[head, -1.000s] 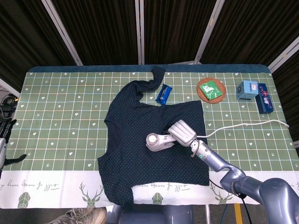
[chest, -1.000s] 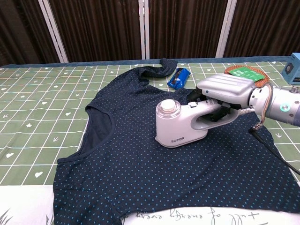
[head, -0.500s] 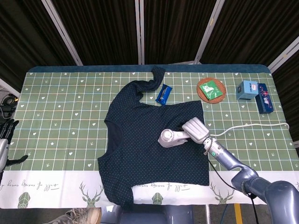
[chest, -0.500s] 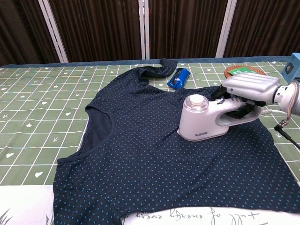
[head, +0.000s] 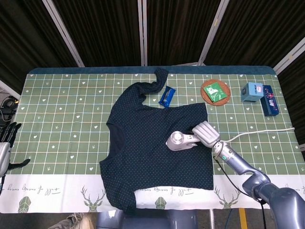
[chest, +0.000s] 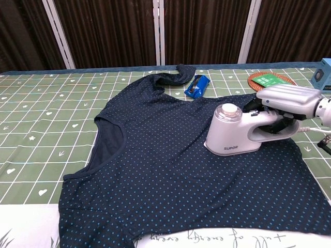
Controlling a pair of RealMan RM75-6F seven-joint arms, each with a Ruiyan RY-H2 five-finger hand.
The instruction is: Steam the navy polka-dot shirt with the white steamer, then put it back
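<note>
The navy polka-dot shirt [head: 152, 143] [chest: 170, 160] lies spread flat across the middle of the green checked table. A white steamer [head: 179, 140] [chest: 238, 135] rests on the shirt's right half, its round head facing left. My right hand [head: 206, 133] [chest: 287, 101] grips the steamer's handle from the right side. The steamer's white cord [head: 259, 131] trails off toward the right edge of the table. My left hand [head: 6, 140] hangs off the table's left edge, dark fingers spread and holding nothing; the chest view does not show it.
Beside the shirt's far sleeve lies a blue packet [head: 167, 96] [chest: 196, 86]. A round woven coaster with a green card [head: 215, 91] [chest: 269, 80] sits at the back right. Two blue boxes [head: 259, 95] stand near the far right corner. A black cable [chest: 326, 142] runs beside the right arm.
My right hand has slid the steamer to the right across the shirt, from its middle toward its right side. The left hand has barely shifted.
</note>
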